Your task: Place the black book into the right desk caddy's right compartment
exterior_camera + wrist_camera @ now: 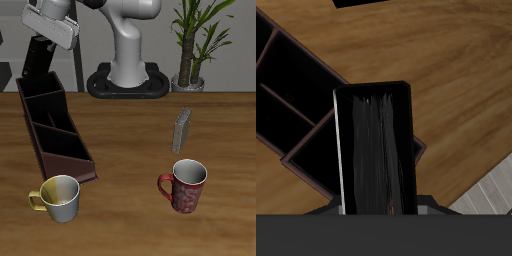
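My gripper (47, 40) is shut on the black book (38, 62) and holds it tilted, high over the table's back edge, above the far end of the right desk caddy (62, 150). The caddy is a long dark reddish-brown box with three sections, lying at a slant on the table. In the wrist view the black book (374, 145) hangs from the gripper (376, 207) straight over the caddy (286, 160), across the caddy's end section. The book stands clear of the caddy.
A small grey book (182, 128) stands upright mid-table. A red mug (185, 186) and a yellowish mug (58, 197) stand near the front edge. The robot base (127, 70) and a potted plant (192, 45) are at the back.
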You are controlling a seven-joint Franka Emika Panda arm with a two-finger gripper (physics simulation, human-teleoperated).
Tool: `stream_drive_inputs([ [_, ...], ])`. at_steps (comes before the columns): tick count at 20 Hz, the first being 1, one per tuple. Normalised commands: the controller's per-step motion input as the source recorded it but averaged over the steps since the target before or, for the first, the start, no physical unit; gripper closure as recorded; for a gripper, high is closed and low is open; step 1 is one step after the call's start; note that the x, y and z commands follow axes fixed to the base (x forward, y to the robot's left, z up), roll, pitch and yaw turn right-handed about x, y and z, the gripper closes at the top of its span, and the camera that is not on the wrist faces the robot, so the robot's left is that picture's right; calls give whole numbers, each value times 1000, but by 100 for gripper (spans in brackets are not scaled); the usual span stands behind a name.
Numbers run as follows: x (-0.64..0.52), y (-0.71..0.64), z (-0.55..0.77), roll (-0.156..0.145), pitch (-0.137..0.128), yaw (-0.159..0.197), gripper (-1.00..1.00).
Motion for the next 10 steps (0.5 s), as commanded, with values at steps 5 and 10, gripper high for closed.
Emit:
stream_drive_inputs([
  [5,51,3,-219,13,39,3,100],
  [10,79,65,-223,16,25,15,100],
])
